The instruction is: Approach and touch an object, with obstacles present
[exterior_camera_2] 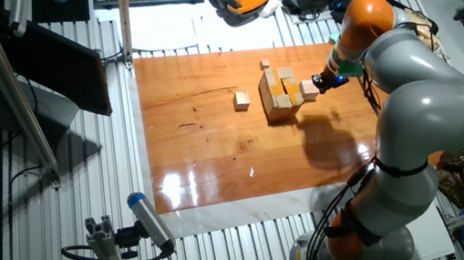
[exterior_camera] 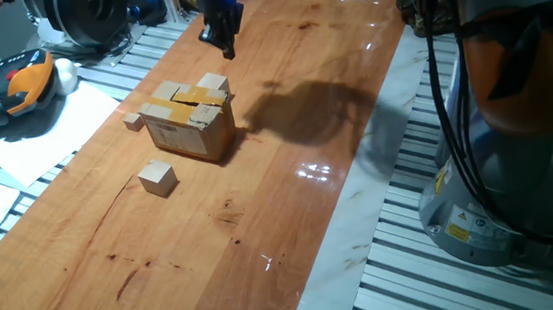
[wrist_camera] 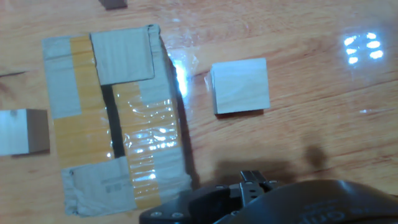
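The table [exterior_camera: 291,204] stretches wide beneath me; on it the taped cardboard box [exterior_camera: 191,122] sits as the biggest obstacle, with three small wooden blocks around it; the block [wrist_camera: 240,86] I take as my target lies just beside the box's far side, apart from it by a narrow gap; my gripper [exterior_camera: 222,31] hovers above and beyond it, and the fingers are pressed together (they taper to one dark tip in the fixed views). To touch cleanly I should first move sideways over that block, then descend, keeping away from the box edge; only the hand view shows that gap, while the fixed views show my height.
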Controlling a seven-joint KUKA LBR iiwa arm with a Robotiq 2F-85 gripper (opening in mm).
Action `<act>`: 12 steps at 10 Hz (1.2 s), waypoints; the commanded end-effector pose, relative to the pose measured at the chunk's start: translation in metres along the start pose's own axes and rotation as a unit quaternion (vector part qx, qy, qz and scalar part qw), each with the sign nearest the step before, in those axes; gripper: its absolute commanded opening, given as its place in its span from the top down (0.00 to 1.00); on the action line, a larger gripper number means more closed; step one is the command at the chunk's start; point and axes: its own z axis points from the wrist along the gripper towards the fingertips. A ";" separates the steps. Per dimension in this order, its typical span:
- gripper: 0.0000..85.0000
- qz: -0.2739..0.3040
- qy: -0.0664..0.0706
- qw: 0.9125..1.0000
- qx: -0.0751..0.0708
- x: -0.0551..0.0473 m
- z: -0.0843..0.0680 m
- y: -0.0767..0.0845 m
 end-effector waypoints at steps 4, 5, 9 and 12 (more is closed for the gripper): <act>1.00 -0.014 0.009 1.000 -0.010 0.000 0.000 0.000; 1.00 -0.008 0.001 1.000 -0.008 0.000 0.000 0.000; 1.00 -0.001 0.012 1.000 -0.017 0.000 0.000 0.000; 1.00 0.006 0.002 1.000 -0.024 0.000 0.000 0.000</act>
